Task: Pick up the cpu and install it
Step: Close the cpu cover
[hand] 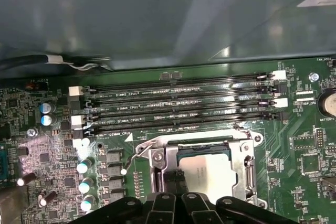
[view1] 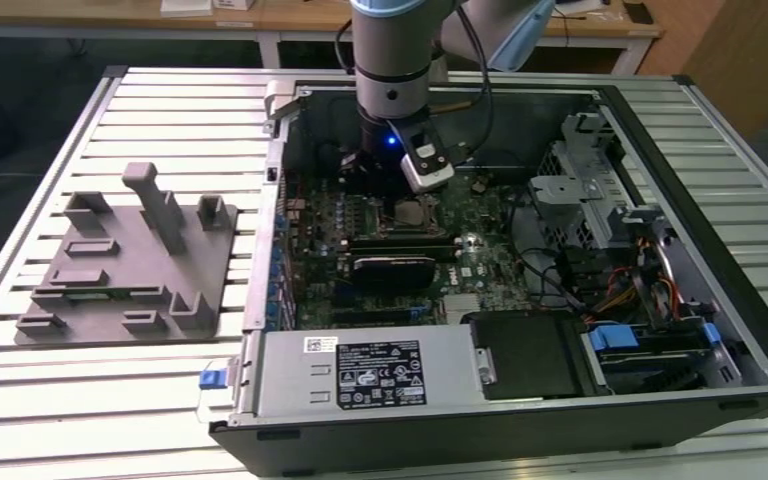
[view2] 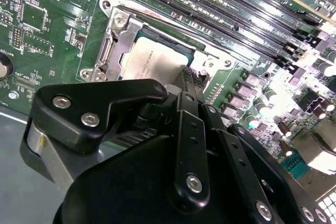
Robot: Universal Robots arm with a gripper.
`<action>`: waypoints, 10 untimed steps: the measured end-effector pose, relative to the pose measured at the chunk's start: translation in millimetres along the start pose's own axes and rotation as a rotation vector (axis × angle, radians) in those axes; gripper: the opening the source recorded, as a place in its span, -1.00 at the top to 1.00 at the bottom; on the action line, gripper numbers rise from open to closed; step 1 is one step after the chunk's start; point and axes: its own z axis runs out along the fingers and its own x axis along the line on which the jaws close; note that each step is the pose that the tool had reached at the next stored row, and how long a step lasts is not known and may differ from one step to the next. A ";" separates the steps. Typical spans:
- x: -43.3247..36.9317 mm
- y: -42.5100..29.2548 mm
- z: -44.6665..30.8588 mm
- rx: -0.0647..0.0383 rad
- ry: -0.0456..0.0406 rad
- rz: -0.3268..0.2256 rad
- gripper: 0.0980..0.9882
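The cpu (hand: 210, 174) is a silvery square chip lying flat in the open metal-framed socket (hand: 247, 166) on the green motherboard. It is also seen in the second wrist view (view2: 152, 61) and, small, in the exterior view (view1: 415, 212). My gripper (view1: 408, 195) hangs straight over the socket inside the computer case. In both wrist views its black fingertips (view2: 191, 77) (hand: 176, 182) sit close together, shut, over one edge of the cpu. I cannot tell whether they touch the chip. Nothing is held between them.
The grey fixture (view1: 124, 260) lies on the slatted table at the exterior view's left. Within the case wall (view1: 267, 200) are memory slots (hand: 178, 108), a black heatsink block (view1: 391, 265), a power supply (view1: 357, 375), a drive cage (view1: 611, 190) and cables (view1: 624, 290).
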 end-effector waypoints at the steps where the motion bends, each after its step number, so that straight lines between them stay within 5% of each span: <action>1: -0.1 0.1 -0.5 -0.002 -0.0004 0.000 0.98; 10: -0.9 0.0 -14.5 -0.006 -0.0014 0.000 0.98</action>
